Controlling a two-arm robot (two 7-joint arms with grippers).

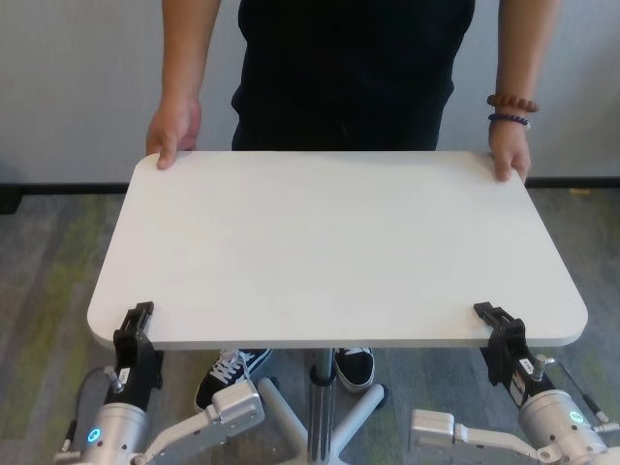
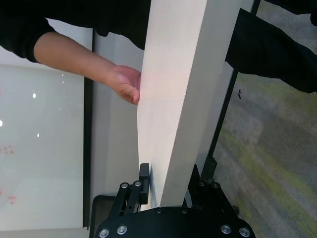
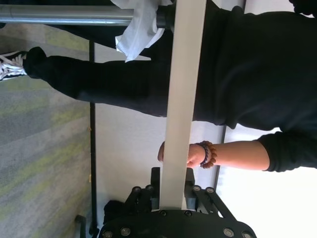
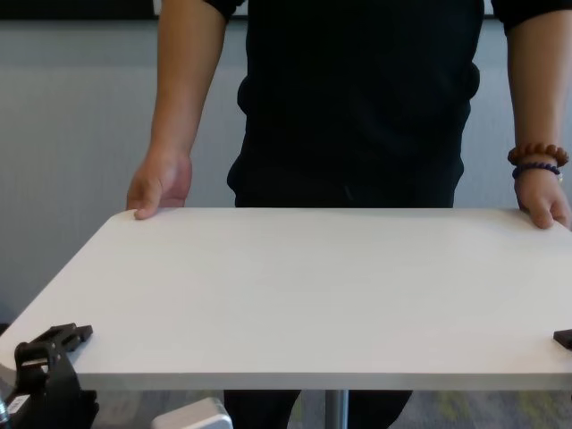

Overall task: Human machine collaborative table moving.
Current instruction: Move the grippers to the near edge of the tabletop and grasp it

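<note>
The white table (image 1: pixel 329 242) stands between me and the human (image 1: pixel 354 68), who wears a black shirt and grips both far corners; bead bracelets (image 1: pixel 511 108) sit on the wrist at the right. My left gripper (image 1: pixel 136 325) is open around the table's near left edge. My right gripper (image 1: pixel 496 322) is shut on the near right edge. In the left wrist view the jaws straddle the thin edge (image 2: pixel 168 148). In the right wrist view the jaws clamp the edge (image 3: pixel 176 148), with the metal pole (image 3: pixel 64 15) beyond. The chest view shows the top (image 4: pixel 304 286) and my left gripper (image 4: pixel 49 349).
The table's pole leg and white base (image 1: pixel 320 397) stand on grey-green carpet (image 1: pixel 39 262). The human's sneakers (image 1: pixel 228 373) are by the base under the top. A pale wall (image 1: pixel 77 77) runs behind the human.
</note>
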